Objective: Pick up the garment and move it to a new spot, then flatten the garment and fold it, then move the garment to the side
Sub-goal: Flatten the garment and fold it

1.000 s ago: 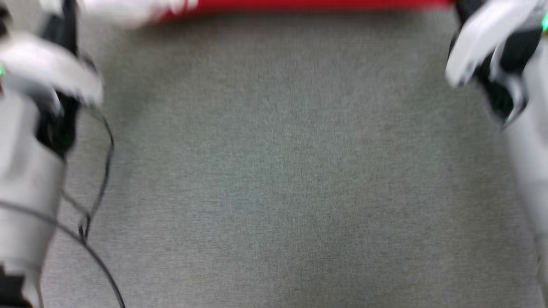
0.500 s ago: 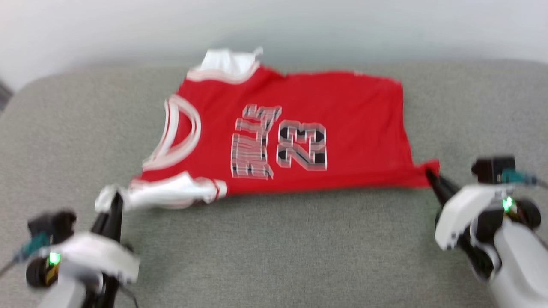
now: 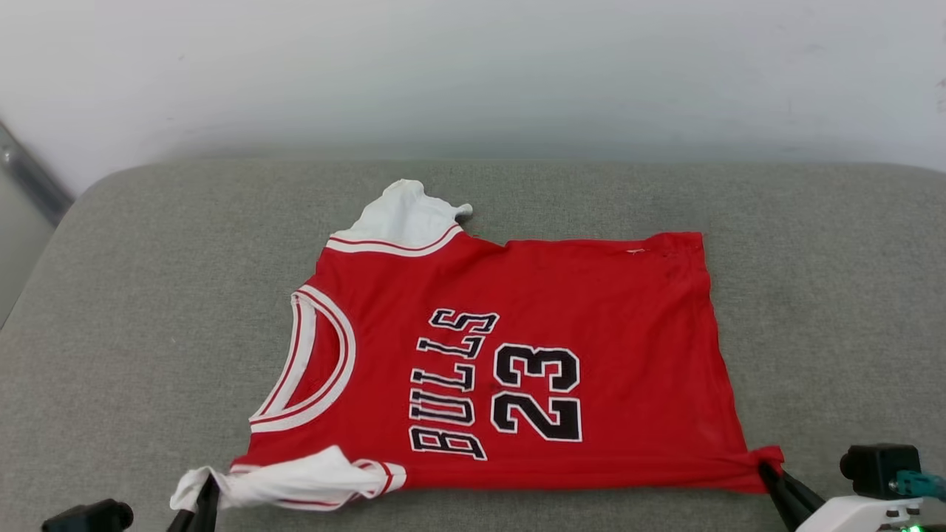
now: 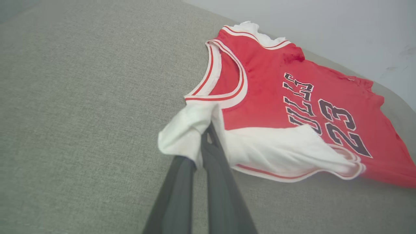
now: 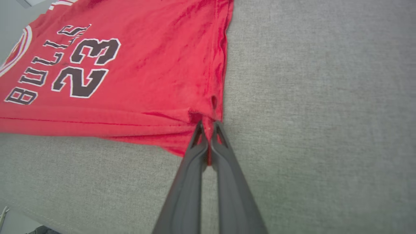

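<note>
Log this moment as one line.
garment: spread front-up on grey cushion, unfolded | left gripper: shut on white sleeve | right gripper: shut on red hem corner

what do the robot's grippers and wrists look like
The left gripper and right gripper each have two long, slim, dark grey fingers tapering to narrow tips. In the head view the right wrist has a white shell, a black boxy module with a teal plug and a green light.

Head cam looked forward-down over the grey cushion (image 3: 148, 310) to the wall (image 3: 473, 66). Wrist cams sat low, close, at opposite near corners of the jersey (image 3: 532, 332); all three shared it.
</note>
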Controlling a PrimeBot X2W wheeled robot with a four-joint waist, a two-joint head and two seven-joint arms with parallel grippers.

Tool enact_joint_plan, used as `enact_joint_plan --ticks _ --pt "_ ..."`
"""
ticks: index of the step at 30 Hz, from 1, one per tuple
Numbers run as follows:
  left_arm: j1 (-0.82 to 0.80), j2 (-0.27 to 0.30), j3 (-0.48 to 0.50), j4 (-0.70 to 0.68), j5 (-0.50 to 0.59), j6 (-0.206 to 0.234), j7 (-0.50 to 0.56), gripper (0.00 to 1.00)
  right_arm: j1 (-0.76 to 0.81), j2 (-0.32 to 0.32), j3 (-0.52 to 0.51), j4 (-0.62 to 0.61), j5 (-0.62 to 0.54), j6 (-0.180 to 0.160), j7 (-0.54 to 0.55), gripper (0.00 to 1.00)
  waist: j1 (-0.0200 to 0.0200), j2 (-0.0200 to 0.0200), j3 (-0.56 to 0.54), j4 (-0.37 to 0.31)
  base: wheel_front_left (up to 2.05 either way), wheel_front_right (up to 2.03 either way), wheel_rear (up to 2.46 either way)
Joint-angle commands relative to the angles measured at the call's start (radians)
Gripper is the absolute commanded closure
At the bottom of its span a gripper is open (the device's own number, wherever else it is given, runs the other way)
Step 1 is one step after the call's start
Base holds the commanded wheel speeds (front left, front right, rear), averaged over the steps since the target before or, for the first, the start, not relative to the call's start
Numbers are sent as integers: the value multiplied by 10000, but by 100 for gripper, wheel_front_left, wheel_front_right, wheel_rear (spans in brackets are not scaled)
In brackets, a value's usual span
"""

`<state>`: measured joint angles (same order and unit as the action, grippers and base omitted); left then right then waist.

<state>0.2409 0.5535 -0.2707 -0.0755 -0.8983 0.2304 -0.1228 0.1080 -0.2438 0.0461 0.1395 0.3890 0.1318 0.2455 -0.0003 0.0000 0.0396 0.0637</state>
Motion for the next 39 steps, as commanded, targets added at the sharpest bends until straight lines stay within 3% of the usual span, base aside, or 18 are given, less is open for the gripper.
enact_joint_plan --ticks 1,5,10,18,28,29,30,31,32,33,39 --pt "-3 134 135 -185 28 113 40 100 159 77 -236 -387 -120 -21 240 100 3 0 73 7 0 0 0" --pt "-597 211 -8 -453 56 -32 303 100 241 374 -416 -1305 -416 -19 863 100 3 0 337 24 0 0 0" --pt "-1978 51 -344 71 259 -471 458 100 -620 457 -300 -1475 -569 -15 1123 100 3 0 860 15 0 0 0" --pt "-3935 -335 -569 1576 353 -1159 328 100 -2124 270 82 -680 -594 -15 1268 100 3 0 1888 27 0 0 0" --pt "-5165 -972 -1094 4106 -163 -2233 941 100 -2836 233 559 774 -585 -15 850 100 3 0 2490 -48 0 0 0" --pt "-5267 -1015 -1127 4306 -241 -2328 1026 100 -2880 238 631 935 -582 -16 808 92 3 0 2497 -70 0 0 0" --pt "-5354 -1045 -1154 4531 -284 -2408 1088 84 -2952 221 702 1072 -614 -16 737 72 3 0 2508 -93 0 0 0" --pt "-5411 -1094 -1187 4709 -324 -2470 1146 45 -3004 226 742 1211 -594 -18 664 55 3 0 2502 -105 0 0 0" --pt "-5466 -1114 -1214 4886 -349 -2525 1187 0 -3040 246 791 1316 -557 -18 604 7 3 0 2485 -114 0 0 0" --pt "-5538 -1103 -1216 5023 -349 -2561 1178 0 -3090 248 855 1337 -521 -18 428 0 3 0 2459 -128 0 0 0" --pt "-5631 -866 -1141 5476 -396 -2615 1286 0 -3171 356 859 1096 -321 -15 -905 0 3 0 2142 -204 0 0 0"
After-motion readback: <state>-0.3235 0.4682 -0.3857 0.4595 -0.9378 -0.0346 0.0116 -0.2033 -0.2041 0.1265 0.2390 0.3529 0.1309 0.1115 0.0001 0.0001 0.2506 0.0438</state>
